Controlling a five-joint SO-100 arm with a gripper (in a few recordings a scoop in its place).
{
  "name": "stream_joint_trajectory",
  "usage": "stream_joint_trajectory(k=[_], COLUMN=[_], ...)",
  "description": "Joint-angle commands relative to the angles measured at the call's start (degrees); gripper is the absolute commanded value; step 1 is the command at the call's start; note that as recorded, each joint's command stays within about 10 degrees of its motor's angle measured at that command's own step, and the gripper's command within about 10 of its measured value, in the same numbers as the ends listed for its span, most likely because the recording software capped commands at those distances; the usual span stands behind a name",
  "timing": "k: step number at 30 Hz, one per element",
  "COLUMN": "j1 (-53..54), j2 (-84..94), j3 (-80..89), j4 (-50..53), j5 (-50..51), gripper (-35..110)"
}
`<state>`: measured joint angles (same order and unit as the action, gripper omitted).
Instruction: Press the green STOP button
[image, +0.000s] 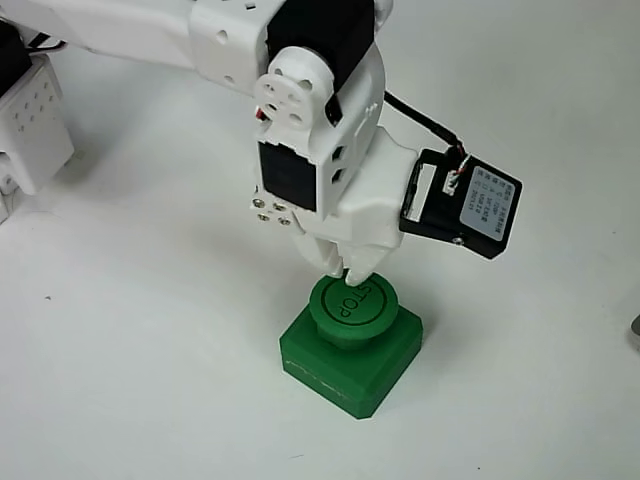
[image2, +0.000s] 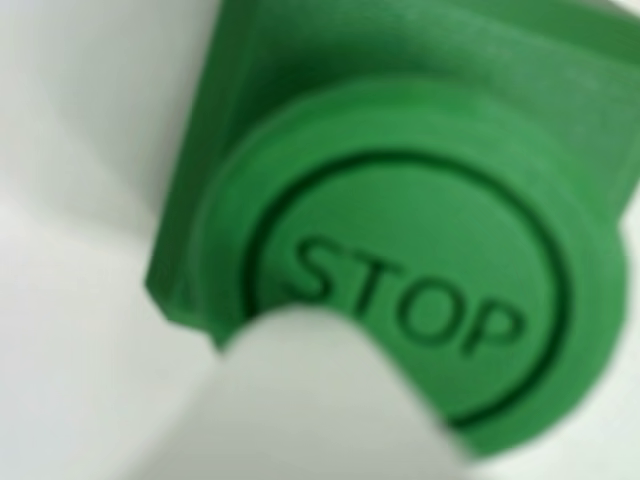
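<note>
From the fixed view I see the green STOP button (image: 351, 341) sitting on the white worktop (image: 150, 380), a little right of centre and toward the near edge, its square base turned so one corner points at me. The gripper (image: 345, 267) points straight down from the white arm (image: 300, 110), and its fingers look drawn together, with the tips at the far rim of the round cap; I read them as touching it, though I cannot tell how hard. In the wrist view the button (image2: 420, 270) is blurred but close, the engraved STOP inside its ring readable, and a white fingertip (image2: 310, 400) covers the near-left part of the cap. A black-framed camera module (image: 470, 205) hangs off the arm's right side.
</note>
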<state>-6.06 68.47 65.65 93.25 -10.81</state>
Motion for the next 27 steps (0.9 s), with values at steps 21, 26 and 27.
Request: stream_joint_trajectory(k=[21,26,27], j1=[0.2,0.4,0.4], j2=[-2.4,-2.2,-2.1], j3=[1.1,1.1,1.1], j4=[0.3,0.4,0.3], j5=[-1.2,-1.4,-1.3], gripper=[0,0,0])
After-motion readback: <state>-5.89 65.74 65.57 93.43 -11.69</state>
